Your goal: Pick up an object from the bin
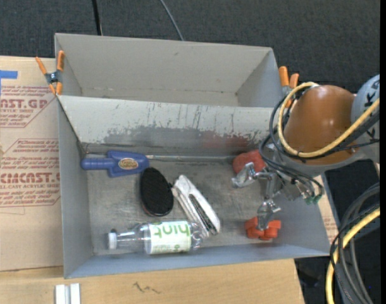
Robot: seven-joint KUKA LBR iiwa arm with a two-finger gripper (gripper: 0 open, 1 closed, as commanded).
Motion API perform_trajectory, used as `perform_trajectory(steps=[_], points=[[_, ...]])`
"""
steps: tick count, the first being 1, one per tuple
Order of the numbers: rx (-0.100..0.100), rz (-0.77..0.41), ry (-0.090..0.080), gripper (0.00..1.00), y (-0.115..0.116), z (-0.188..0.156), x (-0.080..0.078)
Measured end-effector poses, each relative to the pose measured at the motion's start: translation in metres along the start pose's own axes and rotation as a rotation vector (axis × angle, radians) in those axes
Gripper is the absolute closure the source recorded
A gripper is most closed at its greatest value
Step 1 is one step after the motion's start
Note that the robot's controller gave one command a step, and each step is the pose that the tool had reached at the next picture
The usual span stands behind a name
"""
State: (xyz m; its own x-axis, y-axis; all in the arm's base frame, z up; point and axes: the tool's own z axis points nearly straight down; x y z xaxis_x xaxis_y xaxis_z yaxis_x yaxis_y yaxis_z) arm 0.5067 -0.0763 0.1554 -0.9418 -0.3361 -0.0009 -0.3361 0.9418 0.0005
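Down at the right end of the bin (149,116) the gripper (255,195) hangs over bare floor, jaws spread wide with nothing between them. The red lumps on its metal fingers (245,177) look like its own pads (262,228), though this angle leaves some doubt. Nearest, to its left, a white packet (196,204) lies slantwise, just beside a black oval (156,192) and touching a clear bottle (152,238) lying along the front wall, while a blue-handled tool (114,163) lies by the back wall, well apart from the gripper.
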Motion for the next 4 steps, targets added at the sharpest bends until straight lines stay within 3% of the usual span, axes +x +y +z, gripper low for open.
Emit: perform_trajectory(steps=[1, 2, 3, 4], points=[[0.004, -0.131, -0.008, 0.00, -0.011, 0.025, 0.009], [-0.003, -0.430, 0.002, 0.00, -0.030, 0.060, 0.030], [0.012, -0.414, -0.010, 1.00, -0.031, 0.076, 0.032], [0.013, -0.414, -0.010, 1.00, -0.031, 0.076, 0.032]])
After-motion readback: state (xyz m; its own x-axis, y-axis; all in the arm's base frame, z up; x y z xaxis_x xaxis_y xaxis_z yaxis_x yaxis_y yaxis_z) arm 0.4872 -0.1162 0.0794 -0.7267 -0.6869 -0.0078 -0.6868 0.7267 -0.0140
